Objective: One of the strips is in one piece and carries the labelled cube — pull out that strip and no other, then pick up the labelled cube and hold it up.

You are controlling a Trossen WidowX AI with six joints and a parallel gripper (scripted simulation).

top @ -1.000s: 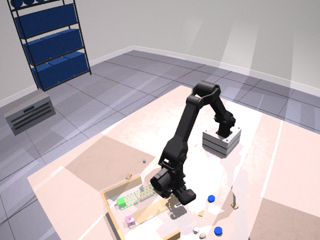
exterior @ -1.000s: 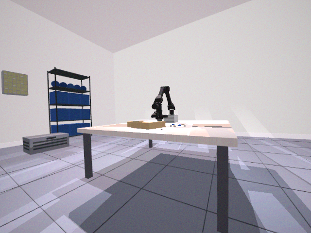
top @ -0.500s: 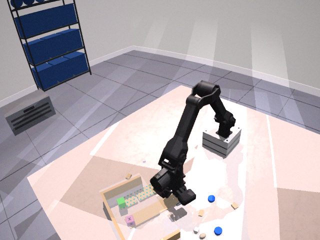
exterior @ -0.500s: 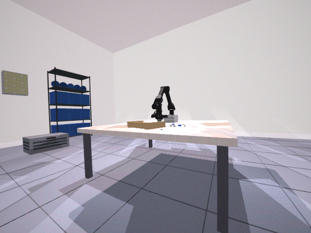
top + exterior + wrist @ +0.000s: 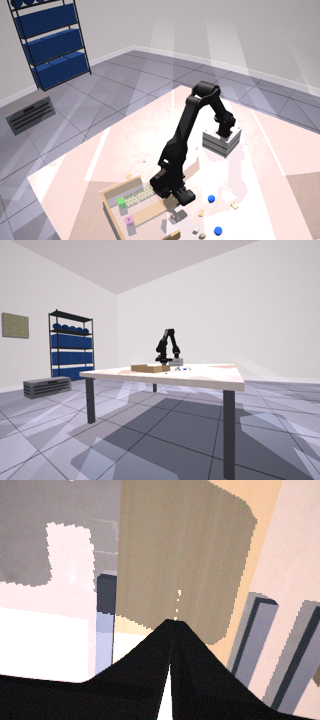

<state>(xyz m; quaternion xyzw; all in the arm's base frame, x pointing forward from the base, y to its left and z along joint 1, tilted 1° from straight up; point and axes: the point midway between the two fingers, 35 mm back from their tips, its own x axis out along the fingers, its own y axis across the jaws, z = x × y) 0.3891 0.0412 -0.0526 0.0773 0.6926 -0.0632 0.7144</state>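
Note:
A low wooden frame lies at the table's front. Inside it, a plain tan strip carries a pink cube marked with an X at its far end. Beside it, a dotted teal strip with a seam across it carries a green cube. My gripper is shut and low at the frame's open side. Its tips meet over the tan strip's near end. I cannot tell whether they pinch the strip.
Two blue discs, small tan chips and a pebble lie on the table around the gripper. The arm's grey base block stands behind. A short wooden wall piece lies at the front edge.

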